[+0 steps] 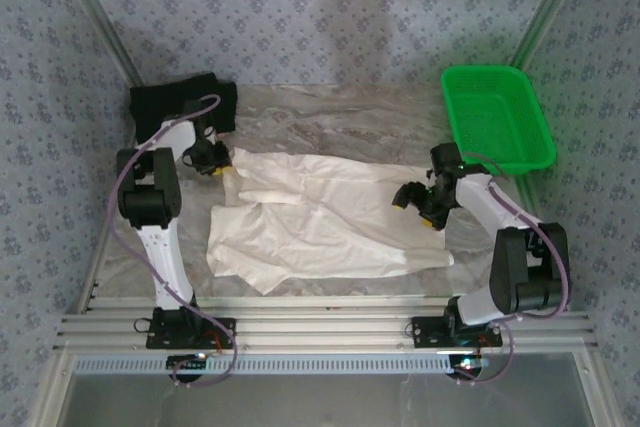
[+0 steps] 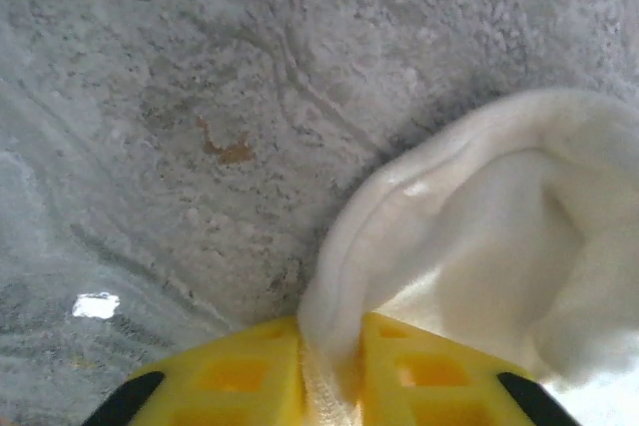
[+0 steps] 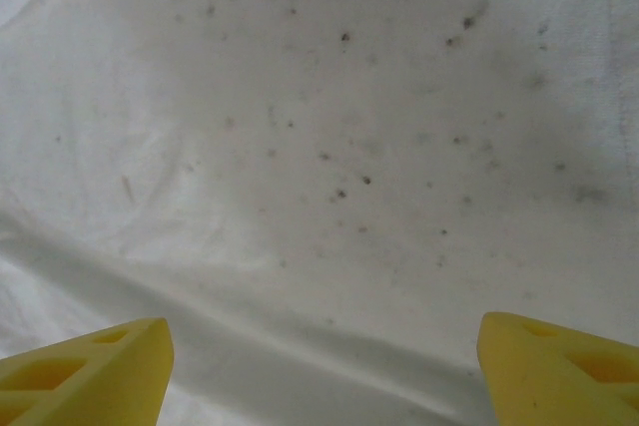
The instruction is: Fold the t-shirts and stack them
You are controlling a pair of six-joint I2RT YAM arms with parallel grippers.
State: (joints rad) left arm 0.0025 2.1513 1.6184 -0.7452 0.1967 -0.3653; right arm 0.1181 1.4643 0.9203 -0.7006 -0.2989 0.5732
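Top external view first, quick count: two shirts, one basket, two grippers of mine.

The white shirt (image 1: 320, 222) is spread out, a bit rumpled, across the middle of the table (image 1: 330, 107), between my two arms. The black shirt (image 1: 185, 102) is bunched up at the far left corner, just behind my left arm and apart from the white one, so they aren't stacked. The green basket (image 1: 497, 117) sits at the far right corner. Looking into it I see its own mesh floor, and neither shirt is in it.

My left gripper (image 1: 225, 169) is down at the white shirt's far left corner. On the left wrist cam it (image 2: 329, 376) is clamped closed on a fold of that shirt (image 2: 499, 226): the cloth edge is pinched right between the yellow fingers (image 2: 230, 376) and puffs out to the right above them. The table (image 2: 200, 67) past it looks grey and wrinkly, with one small brown stain (image 2: 228, 150).

My right gripper (image 1: 405, 197) hangs over the right part of the white shirt, near its right edge. On the right wrist cam it (image 3: 324, 366) is spread wide with nothing held. One yellow finger (image 3: 90, 366) is in each bottom corner and the shirt (image 3: 319, 147) lies flat below, dotted with little dark specks (image 3: 344, 192). Can't tell whether the tips touch the cloth.
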